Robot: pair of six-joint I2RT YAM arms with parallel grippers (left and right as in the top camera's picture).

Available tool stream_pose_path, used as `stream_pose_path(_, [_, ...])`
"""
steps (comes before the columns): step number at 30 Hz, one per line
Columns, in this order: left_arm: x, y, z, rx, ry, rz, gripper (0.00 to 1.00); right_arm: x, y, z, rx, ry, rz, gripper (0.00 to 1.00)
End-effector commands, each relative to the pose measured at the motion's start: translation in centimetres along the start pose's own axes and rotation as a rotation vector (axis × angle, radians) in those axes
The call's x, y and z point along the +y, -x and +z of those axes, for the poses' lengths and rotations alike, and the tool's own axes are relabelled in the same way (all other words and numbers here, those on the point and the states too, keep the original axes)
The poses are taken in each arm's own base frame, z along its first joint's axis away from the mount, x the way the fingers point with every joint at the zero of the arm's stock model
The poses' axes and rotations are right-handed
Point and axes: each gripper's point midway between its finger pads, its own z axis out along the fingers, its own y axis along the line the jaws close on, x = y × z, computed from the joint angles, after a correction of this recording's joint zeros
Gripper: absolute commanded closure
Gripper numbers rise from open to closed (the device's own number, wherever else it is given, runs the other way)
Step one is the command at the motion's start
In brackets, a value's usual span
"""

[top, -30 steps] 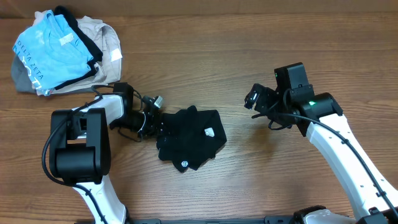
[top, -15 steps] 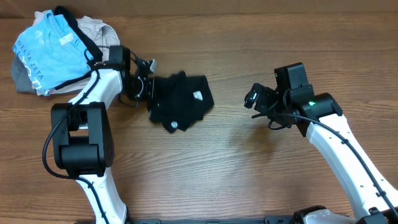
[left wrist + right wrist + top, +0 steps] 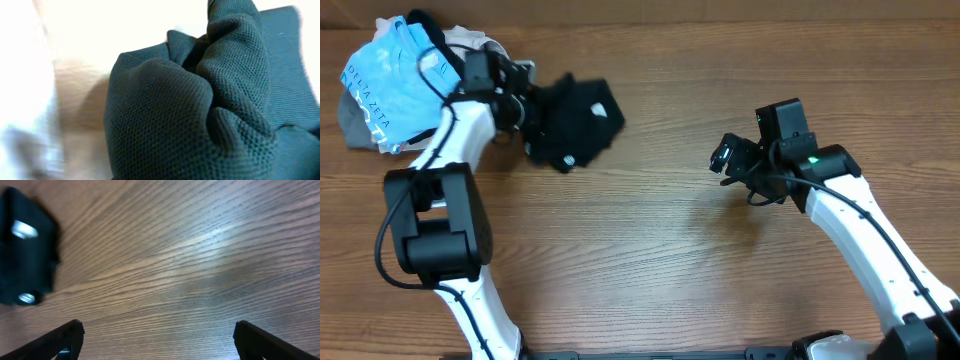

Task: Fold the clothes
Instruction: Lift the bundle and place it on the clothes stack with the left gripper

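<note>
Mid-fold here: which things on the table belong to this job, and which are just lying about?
Job:
- black T-shirt, bunched, gripped at its edge by the left gripper
- right gripper, open and empty

Lying about:
- light blue lettered shirt
- grey garment in the same pile
</note>
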Motion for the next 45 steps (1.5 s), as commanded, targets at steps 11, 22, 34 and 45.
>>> stream_pose_path(11, [6.6, 11.4, -10.7, -0.262, 0.133, -0.007, 0.96, -0.4, 0.0, 2.0, 0.027, -0.023, 0.048, 0.0])
stream_pose_path(22, [6.7, 16.0, -16.4, -0.4, 0.142, -0.014, 0.95, -0.4, 0.0, 2.0, 0.027, -0.024, 0.048, 0.0])
stream_pose_path(34, [13.4, 13.5, -18.9, -0.384, 0.247, -0.202, 0.91, -0.4, 0.0, 2.0, 0.027, -0.024, 0.048, 0.0])
stream_pose_path(45, [20.1, 9.2, -18.3, -0.326, 0.29, -0.39, 0.87, -0.5, -0.1, 2.0, 0.031, -0.025, 0.049, 0.0])
